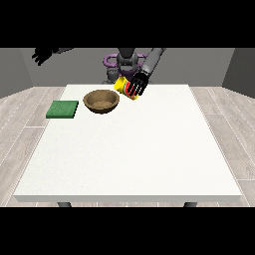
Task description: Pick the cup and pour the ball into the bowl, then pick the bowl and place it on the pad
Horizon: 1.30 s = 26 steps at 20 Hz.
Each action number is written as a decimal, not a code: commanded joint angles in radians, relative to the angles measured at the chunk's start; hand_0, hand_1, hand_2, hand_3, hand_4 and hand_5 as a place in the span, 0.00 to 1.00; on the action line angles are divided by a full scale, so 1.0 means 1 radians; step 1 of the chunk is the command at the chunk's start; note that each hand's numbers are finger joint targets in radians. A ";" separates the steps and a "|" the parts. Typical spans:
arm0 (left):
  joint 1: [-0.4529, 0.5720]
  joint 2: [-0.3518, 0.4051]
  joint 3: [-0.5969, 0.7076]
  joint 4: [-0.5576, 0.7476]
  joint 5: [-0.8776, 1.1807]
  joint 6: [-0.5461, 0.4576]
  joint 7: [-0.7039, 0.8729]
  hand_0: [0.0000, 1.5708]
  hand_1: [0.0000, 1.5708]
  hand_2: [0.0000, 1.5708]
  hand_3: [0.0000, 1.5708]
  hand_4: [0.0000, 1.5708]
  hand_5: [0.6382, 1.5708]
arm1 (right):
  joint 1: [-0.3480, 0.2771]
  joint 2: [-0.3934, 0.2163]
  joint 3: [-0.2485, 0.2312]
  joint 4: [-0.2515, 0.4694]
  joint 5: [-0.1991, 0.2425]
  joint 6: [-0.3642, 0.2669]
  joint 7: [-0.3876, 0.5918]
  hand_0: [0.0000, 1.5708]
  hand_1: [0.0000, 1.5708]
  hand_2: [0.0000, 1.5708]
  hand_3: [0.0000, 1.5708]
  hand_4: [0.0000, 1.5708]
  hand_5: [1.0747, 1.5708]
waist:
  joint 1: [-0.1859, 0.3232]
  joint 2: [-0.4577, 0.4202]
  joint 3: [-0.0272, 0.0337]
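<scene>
no brand, label or writing can be read on any of the things here.

the yellow cup [121,85] is near the far edge of the white counter [129,149], tilted on its side, with a red part showing between the black fingers. the robot hand at the view's right [138,85] is wrapped around the cup, its fingers curled over the side of the cup that faces the camera. the cup is just beside the brown bowl [101,100], at the bowl's right and a little farther back, and its lower end points away from the bowl. the ball cannot be seen clearly.

the bowl stands upright on the counter, between the cup and the green pad [63,109]. the pad lies flat at the left edge of the counter, near the bowl but not touching it.

the robot hand at the view's left [42,55] is raised in the air, well apart from the counter and from all the things; its fingers look spread and hold nothing.
</scene>
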 commanded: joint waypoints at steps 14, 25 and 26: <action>-0.299 -0.050 -0.404 0.082 -0.477 -0.372 0.580 0.89 0.89 1.00 1.00 0.66 1.00 | -0.071 0.000 0.032 0.177 0.039 0.037 -0.044 0.00 0.00 0.00 0.17 0.44 0.97 | -0.023 -0.063 -0.0018; -0.273 -0.048 -0.467 -0.080 -0.546 -0.612 0.559 0.00 0.00 0.68 0.98 0.71 1.00 | -0.107 0.007 0.029 0.196 0.037 0.009 -0.062 0.00 0.00 0.00 0.03 0.45 0.95 | -0.001 -0.022 -0.0036; -0.230 -0.050 -0.454 -0.124 -0.513 -0.647 0.515 0.00 0.00 0.67 0.98 0.70 1.00 | -0.064 0.037 0.059 0.164 0.082 -0.046 -0.046 0.00 0.00 0.00 0.09 0.46 0.95 | 0.015 -0.104 -0.0038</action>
